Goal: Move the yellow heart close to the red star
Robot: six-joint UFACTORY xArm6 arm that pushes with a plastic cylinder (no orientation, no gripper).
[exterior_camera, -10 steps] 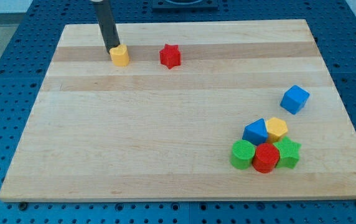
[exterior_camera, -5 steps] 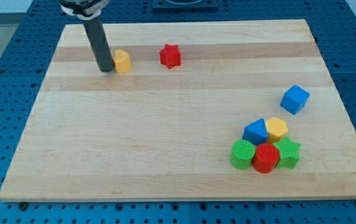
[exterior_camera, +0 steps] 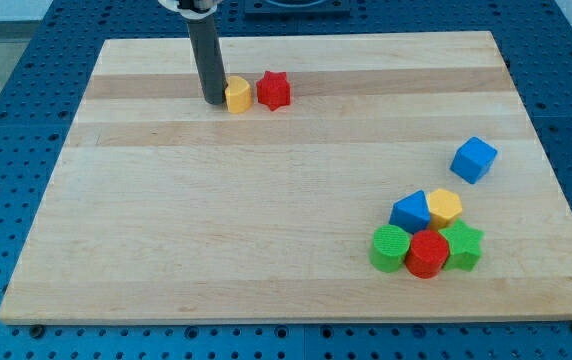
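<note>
The yellow heart [exterior_camera: 238,96] lies near the view's top, left of centre, on the wooden board [exterior_camera: 266,220]. The red star [exterior_camera: 274,90] sits just to its right, a small gap apart or barely touching. My tip [exterior_camera: 213,101] rests on the board against the heart's left side, the dark rod rising straight up from it.
At the view's lower right is a cluster: a blue triangular block [exterior_camera: 410,212], a yellow block [exterior_camera: 445,207], a green cylinder [exterior_camera: 390,248], a red cylinder [exterior_camera: 428,254] and a green star [exterior_camera: 462,246]. A blue cube [exterior_camera: 474,159] lies apart above them.
My tip went round to the heart's left side and moved right, pushing the yellow heart right until it is next to the red star. The star has not moved.
</note>
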